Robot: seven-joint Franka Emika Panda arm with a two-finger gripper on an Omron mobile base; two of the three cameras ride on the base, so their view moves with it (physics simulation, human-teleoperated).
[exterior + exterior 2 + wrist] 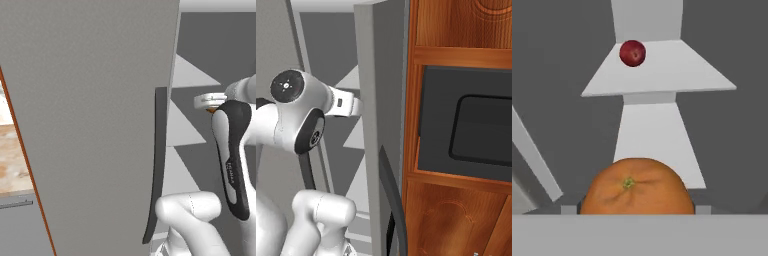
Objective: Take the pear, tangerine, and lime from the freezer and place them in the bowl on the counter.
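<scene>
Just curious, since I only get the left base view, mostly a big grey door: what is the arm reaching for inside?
Observer: The hand view shows a smooth round orange tangerine right between the end effector fingertips.
Visitor: Anything else inside?
Observer: A small dark red round fruit on a pale shelf farther in.
Visitor: And beside the freezer?
Observer: The right base view shows a brown wooden cabinet with a dark panel.

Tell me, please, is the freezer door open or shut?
Open: the freezer door stands swung out, with pale shelves visible inside.
</scene>
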